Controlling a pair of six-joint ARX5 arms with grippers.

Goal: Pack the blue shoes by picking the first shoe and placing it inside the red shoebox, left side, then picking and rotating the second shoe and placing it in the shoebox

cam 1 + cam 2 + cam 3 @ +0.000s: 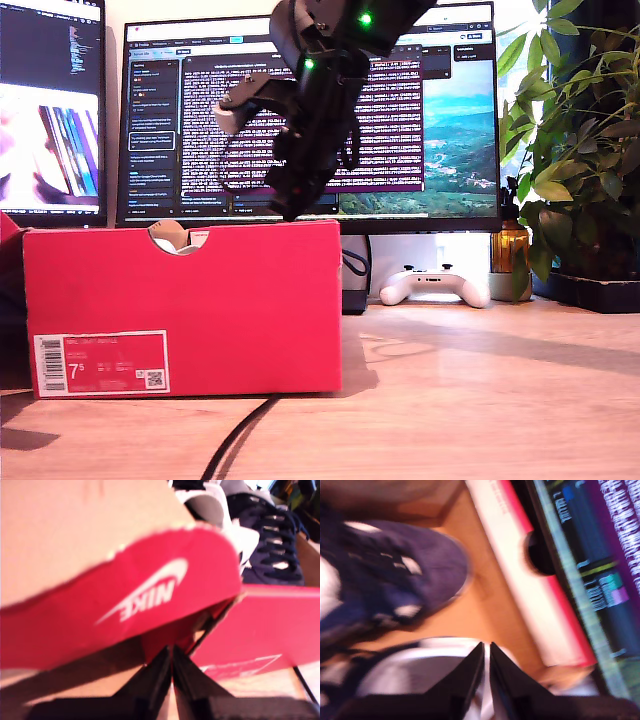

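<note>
The red shoebox [200, 300] stands at the exterior view's left, label and half-round notch facing the camera. My second gripper [290, 210] hangs just above its far rim; its fingers [470, 675] are together. Inside the box lies one blue shoe [395, 575], blurred, and a second shoe's white and grey part [415, 670] sits right behind the fingertips. I cannot tell whether they touch it. My first gripper [172, 652] is shut, close under the box's red Nike flap [150, 595]. A blue shoe [270, 540] with navy laces shows past that flap.
Two monitors [420, 110] stand behind the box. A white game controller [435, 285], an amber bottle [510, 250] and a leafy plant [580, 140] are at the exterior view's right. A black cable [240, 435] runs across the wooden table [480, 400] in front of the box.
</note>
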